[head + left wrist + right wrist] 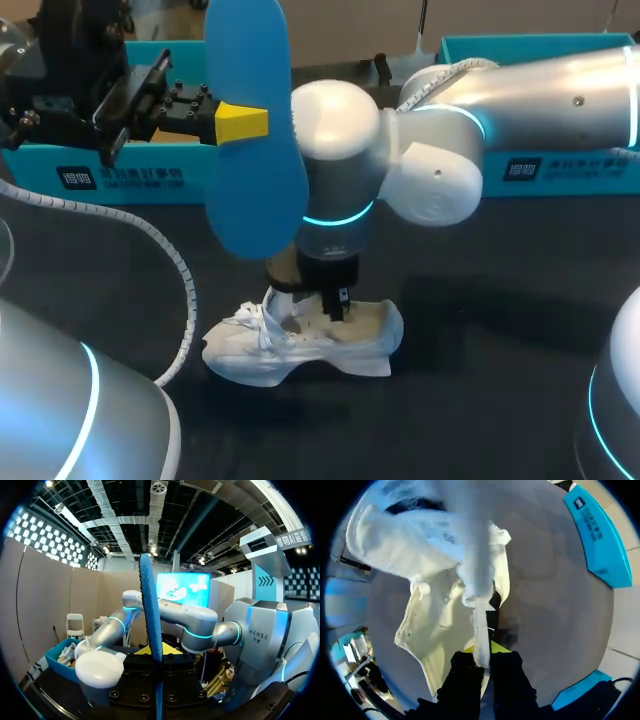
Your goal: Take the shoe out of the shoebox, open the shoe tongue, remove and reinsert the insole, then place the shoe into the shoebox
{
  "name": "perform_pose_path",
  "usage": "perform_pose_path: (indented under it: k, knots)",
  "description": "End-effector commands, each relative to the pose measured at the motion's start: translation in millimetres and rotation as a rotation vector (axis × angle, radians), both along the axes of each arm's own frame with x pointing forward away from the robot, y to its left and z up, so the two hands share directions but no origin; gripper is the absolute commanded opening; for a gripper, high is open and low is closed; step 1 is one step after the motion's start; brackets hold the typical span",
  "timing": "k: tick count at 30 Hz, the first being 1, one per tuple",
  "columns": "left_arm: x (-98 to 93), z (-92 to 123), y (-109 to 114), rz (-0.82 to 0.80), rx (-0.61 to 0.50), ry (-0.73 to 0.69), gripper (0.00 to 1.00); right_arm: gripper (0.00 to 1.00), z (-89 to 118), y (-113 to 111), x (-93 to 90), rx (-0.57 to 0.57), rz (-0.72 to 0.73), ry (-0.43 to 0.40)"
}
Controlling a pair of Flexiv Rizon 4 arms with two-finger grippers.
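Fig. L gripper [245, 122] clamped on blue insole [255, 200], held upright at 11 o'clock of the white shoe [300, 345]. R gripper [481, 655] pinches a flap of the shoe's upper, prob. the tongue. Insole likely light and floppy — grip mid-length.

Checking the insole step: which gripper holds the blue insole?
The left gripper, up above the table, clamps the blue insole; the right gripper is down pinching the white shoe.

Dark table [480, 330], white shoe [300, 345] near middle, left shoebox [130, 178] and right shoebox [545, 168] at far edge
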State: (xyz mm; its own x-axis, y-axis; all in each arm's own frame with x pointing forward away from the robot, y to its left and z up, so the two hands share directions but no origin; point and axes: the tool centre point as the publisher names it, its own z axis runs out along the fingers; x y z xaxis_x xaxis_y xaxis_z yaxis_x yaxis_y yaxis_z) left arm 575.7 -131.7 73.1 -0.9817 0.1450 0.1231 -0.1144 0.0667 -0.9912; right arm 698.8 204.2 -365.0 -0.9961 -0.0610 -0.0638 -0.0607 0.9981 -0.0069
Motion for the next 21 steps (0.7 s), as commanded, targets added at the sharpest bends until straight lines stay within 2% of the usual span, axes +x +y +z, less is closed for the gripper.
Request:
perform_pose_path:
  k: [1, 4, 8, 10, 12, 13, 21]
  knots:
    - [0.9, 0, -1, -0.002, 0.003, 0.000, 0.00, 0.00, 27, -10, -4.3, -0.001, -0.044, -0.016]
    - [0.9, 0, -1, -0.002, 0.003, 0.000, 0.00, 0.00, 45, -13, -7.2, -0.006, -0.082, -0.015]
    - [0.9, 0, -1, -0.002, 0.003, 0.000, 0.00, 0.00, 58, -14, -9.1, -0.010, -0.095, -0.005]
    - [0.9, 0, -1, -0.002, 0.003, 0.000, 0.00, 0.00, 66, -15, -11.4, -0.006, -0.153, 0.025]
    - [0.9, 0, -1, -0.002, 0.003, 0.000, 0.00, 0.00, 73, -22, -15.5, 0.034, -0.282, 0.058]
    - [0.9, 0, -1, -0.002, 0.003, 0.000, 0.00, 0.00, 78, -24, -18.8, 0.064, -0.283, 0.038]
    - [0.9, 0, -1, -0.002, 0.003, 0.000, 0.00, 0.00, 78, -24, -18.8, 0.064, -0.283, 0.038]
